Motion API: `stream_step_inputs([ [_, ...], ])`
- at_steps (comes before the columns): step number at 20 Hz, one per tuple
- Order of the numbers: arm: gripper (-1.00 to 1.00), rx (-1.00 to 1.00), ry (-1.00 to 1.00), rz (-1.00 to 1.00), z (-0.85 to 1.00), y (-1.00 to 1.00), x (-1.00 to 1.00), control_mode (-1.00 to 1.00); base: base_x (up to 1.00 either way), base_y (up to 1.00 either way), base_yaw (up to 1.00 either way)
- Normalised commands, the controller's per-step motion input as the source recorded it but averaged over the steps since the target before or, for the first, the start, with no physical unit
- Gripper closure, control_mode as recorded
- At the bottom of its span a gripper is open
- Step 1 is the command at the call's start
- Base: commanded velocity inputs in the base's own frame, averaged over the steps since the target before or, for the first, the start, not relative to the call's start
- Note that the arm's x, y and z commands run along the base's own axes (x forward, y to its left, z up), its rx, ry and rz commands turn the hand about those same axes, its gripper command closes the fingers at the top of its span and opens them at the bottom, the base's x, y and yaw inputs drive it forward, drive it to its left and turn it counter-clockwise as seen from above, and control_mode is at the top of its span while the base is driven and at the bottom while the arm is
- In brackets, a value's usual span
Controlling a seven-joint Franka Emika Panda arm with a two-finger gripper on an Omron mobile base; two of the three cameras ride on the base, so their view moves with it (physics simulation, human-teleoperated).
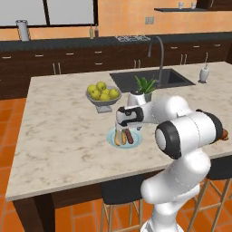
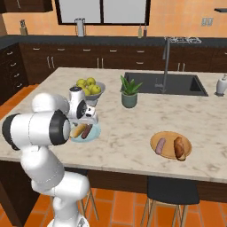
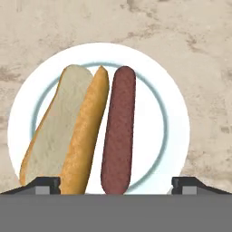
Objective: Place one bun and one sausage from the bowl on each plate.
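Gripper [image 3: 116,185] open, jaws wide, above pale blue plate [image 3: 174,113] on the counter [image 1: 59,136]. Bun [image 3: 68,131] and sausage [image 3: 118,131] lie parallel, not touching, long axes along the hand view's vertical. Right base view shows the tan wooden plate [image 2: 170,135] with its own bun [image 2: 179,147] and sausage [image 2: 160,146].

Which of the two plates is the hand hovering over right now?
The pale blue plate beside the fruit bowl, with a bun and sausage on it. The open hand is above it; the tan wooden plate sits off to the right.
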Motion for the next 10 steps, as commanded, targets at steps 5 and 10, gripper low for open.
stream_step_inputs([
  [5, -1.00, -0.05, -0.17, 0.00, 1.00, 0.00, -0.74, -1.00, 0.00, 0.00, 0.00],
  [10, -1.00, 0.00, -0.16, 0.00, 1.00, -0.02, -0.82, -1.00, 0.00, 0.00, 0.00],
])
